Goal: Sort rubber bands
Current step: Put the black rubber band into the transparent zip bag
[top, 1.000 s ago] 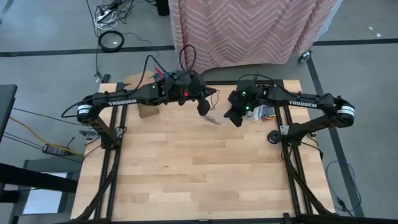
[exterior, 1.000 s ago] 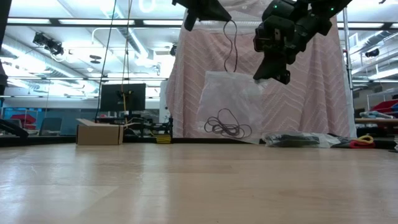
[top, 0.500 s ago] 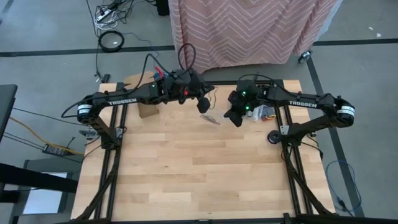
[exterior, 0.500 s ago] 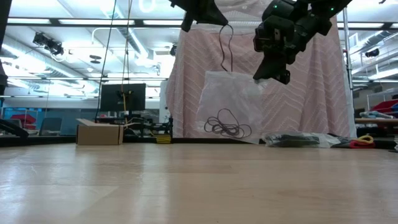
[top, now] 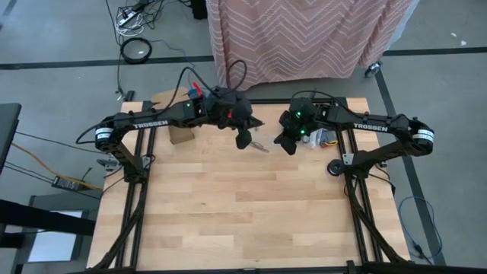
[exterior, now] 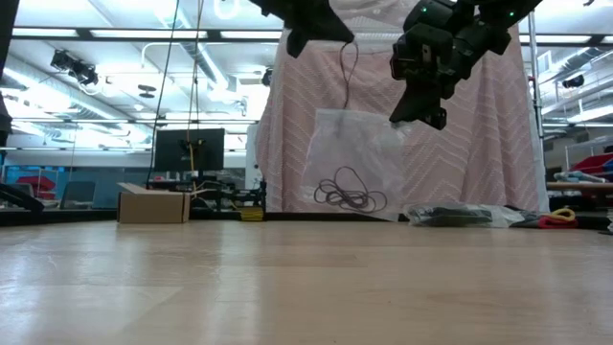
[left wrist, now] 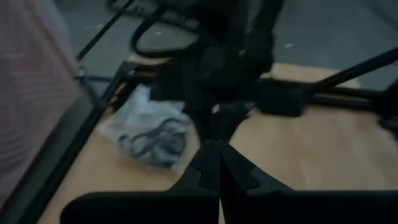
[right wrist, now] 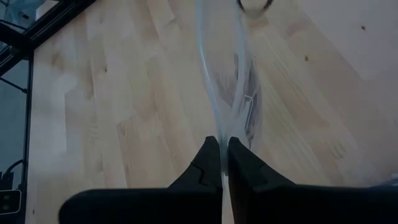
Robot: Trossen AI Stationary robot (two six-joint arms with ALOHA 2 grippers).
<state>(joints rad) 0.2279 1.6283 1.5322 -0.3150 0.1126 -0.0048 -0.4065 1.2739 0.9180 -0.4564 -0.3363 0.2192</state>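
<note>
Two closed claws above black rubber bands

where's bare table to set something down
The near half of the table, between the side rails, lies bare. The far edge is crowded: cardboard box, left gripper, right gripper pinching the clear bag, further bags.

A: Far left of the pale wooden plank table?

B: Small brown cardboard box, standing flat on the boards near the far edge.

A: Behind the table?

B: Pink cloth with a white zigzag pattern, draped down to the grey floor. Beyond it to the left, a dark flat monitor.

A: And in mid-air?

B: Clear crinkly plastic bag, hanging upright above the boards. Second clear plastic bag lying flat to the right.
</note>
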